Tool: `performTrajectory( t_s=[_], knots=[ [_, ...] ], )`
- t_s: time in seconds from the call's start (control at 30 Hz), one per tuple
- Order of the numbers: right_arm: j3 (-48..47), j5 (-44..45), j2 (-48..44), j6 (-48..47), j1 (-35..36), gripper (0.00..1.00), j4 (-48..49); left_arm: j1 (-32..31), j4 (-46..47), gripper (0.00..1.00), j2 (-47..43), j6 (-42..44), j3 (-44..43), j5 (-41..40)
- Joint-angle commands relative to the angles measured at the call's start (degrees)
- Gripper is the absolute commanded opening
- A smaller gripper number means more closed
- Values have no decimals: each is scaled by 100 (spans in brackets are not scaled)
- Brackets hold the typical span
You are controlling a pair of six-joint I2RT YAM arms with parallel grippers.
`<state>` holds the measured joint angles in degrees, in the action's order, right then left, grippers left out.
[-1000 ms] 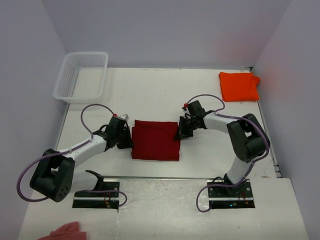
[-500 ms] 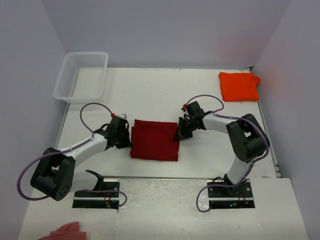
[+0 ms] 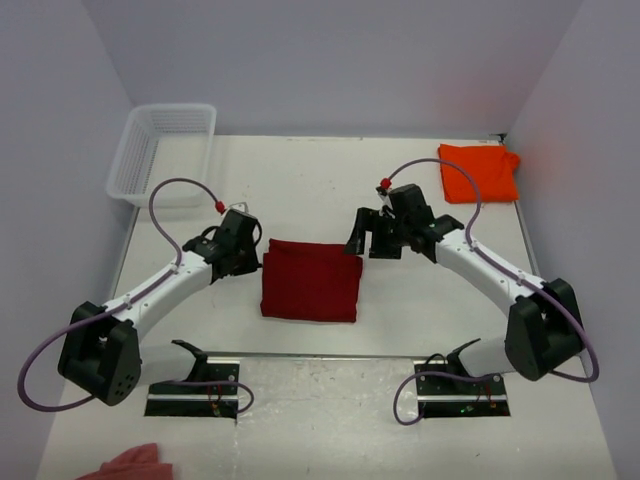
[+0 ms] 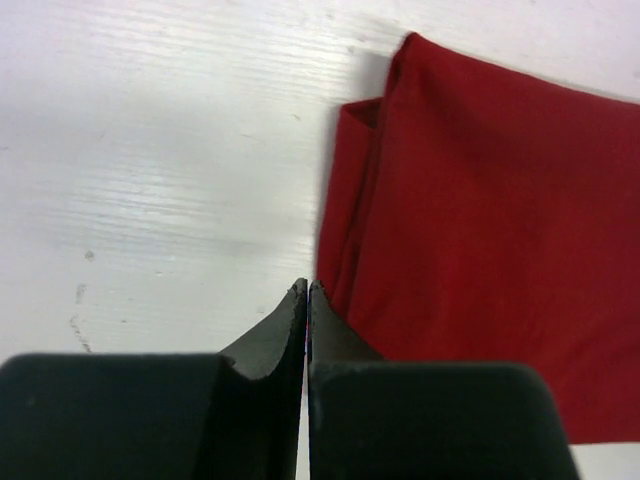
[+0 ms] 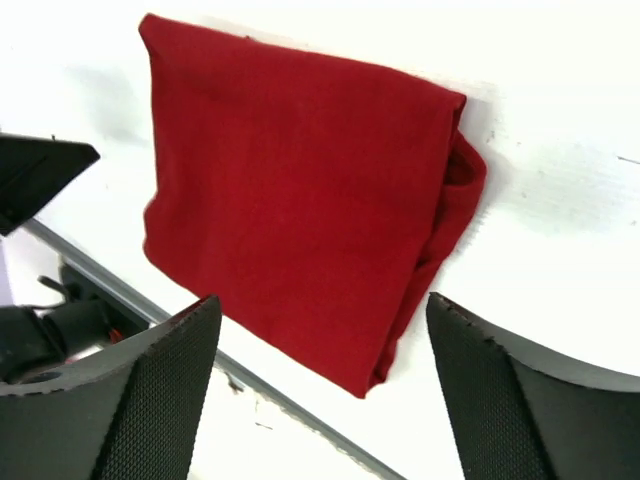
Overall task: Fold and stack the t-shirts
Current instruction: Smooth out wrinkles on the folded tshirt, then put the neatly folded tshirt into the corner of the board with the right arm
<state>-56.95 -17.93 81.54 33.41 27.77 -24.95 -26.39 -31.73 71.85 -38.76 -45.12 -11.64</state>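
Observation:
The dark crimson t-shirt (image 3: pixel 310 280) lies folded into a rectangle at the table's middle, also seen in the left wrist view (image 4: pixel 480 230) and the right wrist view (image 5: pixel 290 190). The orange t-shirt (image 3: pixel 478 172) lies folded at the far right corner. My left gripper (image 3: pixel 254 260) is shut, its tips (image 4: pixel 307 286) above the crimson shirt's left edge with no cloth between them. My right gripper (image 3: pixel 366 240) hovers open above the shirt's right edge, its fingers (image 5: pixel 322 297) spread wide and holding nothing.
A white mesh basket (image 3: pixel 165 150) stands at the far left corner. A pale pink cloth scrap (image 3: pixel 130 462) lies at the near left, below the arm bases. A metal strip (image 5: pixel 300 410) runs along the table's near edge. Walls enclose the table on three sides.
My right gripper has opened, let go of the crimson shirt's right edge and risen away from it. The left gripper stays shut and has risen off the shirt's left edge, moving toward the far side.

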Motion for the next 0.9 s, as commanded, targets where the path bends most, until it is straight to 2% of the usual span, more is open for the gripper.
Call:
performTrajectory(
  t_s=[0.0, 0.17, 0.27, 0.43, 0.87],
  knots=[
    [419, -25, -296, -98, 27, 85, -11, -252, 105, 0, -145, 79, -312, 354],
    [1080, -104, -534, 34, 35, 87, 551, -516, 500, 0, -347, 159, -383, 1023],
    [1326, -236, -394, 139, 27, 84, 762, -560, 606, 0, -435, 185, -375, 1129],
    [1853, -527, -296, 394, 27, 80, 1440, -560, 1063, 0, -312, 176, -120, 1893],
    [2346, -563, 38, 649, 27, 79, 2100, -551, 1915, 0, 540, -8, 935, 1630]
  ],
)
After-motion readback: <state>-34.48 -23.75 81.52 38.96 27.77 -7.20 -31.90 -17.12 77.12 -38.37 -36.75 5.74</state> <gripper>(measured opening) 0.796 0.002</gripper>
